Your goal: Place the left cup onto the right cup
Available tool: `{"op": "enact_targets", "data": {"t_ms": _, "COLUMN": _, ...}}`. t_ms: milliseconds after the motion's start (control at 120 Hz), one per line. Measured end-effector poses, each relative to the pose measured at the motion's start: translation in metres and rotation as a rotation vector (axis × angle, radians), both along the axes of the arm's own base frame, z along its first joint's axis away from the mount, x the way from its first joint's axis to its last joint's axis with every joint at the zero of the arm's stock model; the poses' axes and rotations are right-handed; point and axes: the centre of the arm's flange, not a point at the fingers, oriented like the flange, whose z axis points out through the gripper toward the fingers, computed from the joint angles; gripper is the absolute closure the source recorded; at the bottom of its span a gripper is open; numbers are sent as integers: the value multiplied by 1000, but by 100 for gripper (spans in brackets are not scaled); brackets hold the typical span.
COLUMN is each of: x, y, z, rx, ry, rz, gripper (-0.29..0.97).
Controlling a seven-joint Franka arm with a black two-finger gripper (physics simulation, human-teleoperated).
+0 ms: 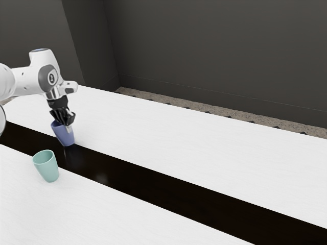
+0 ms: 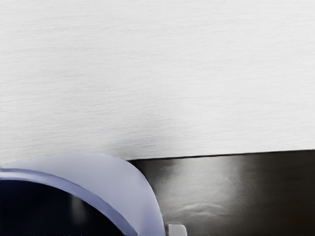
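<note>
Teal cup (image 1: 46, 165) stood upright on the table (image 1: 127, 219), near side, nothing touching it. Just beyond, the gripper (image 1: 62, 118) pinched the blue cup (image 1: 64, 135) by its rim; cup tilted, over the black strip (image 1: 168, 191). Risk: a one-wall rim grip lets it swing or slip, so it could land skewed and tip teal. Inner finger hidden. Couldn't tell if the base cleared the table.

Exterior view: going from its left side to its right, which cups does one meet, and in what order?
green cup → blue cup. The hand is directly over the blue cup, gripping its rim, so it has no separate place in the order.
</note>
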Motion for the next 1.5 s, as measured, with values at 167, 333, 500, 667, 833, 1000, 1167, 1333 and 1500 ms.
{"op": "enact_targets", "data": {"t_ms": 167, "x": -16, "y": -20, "z": 36, "rx": 11, "ry": -11, "rz": -3, "gripper": 78}}
{"op": "enact_targets", "data": {"t_ms": 333, "x": -32, "y": -33, "z": 59, "rx": 17, "ry": -19, "rz": 7, "gripper": 78}}
{"op": "enact_targets", "data": {"t_ms": 500, "x": -48, "y": -43, "z": 73, "rx": 21, "ry": -24, "rz": 24, "gripper": 78}}
{"op": "enact_targets", "data": {"t_ms": 667, "x": -66, "y": -50, "z": 87, "rx": 43, "ry": -20, "rz": 39, "gripper": 78}}
{"op": "enact_targets", "data": {"t_ms": 833, "x": -79, "y": -54, "z": 89, "rx": 49, "ry": -10, "rz": 61, "gripper": 78}}
{"op": "enact_targets", "data": {"t_ms": 1000, "x": -93, "y": -57, "z": 90, "rx": 51, "ry": 1, "rz": 85, "gripper": 78}}
{"op": "enact_targets", "data": {"t_ms": 1167, "x": -105, "y": -62, "z": 97, "rx": 65, "ry": 4, "rz": 104, "gripper": 78}}
{"op": "enact_targets", "data": {"t_ms": 1333, "x": -115, "y": -65, "z": 97, "rx": 67, "ry": 12, "rz": 129, "gripper": 78}}
{"op": "enact_targets", "data": {"t_ms": 1500, "x": -126, "y": -69, "z": 98, "rx": 67, "ry": 17, "rz": 151, "gripper": 78}}
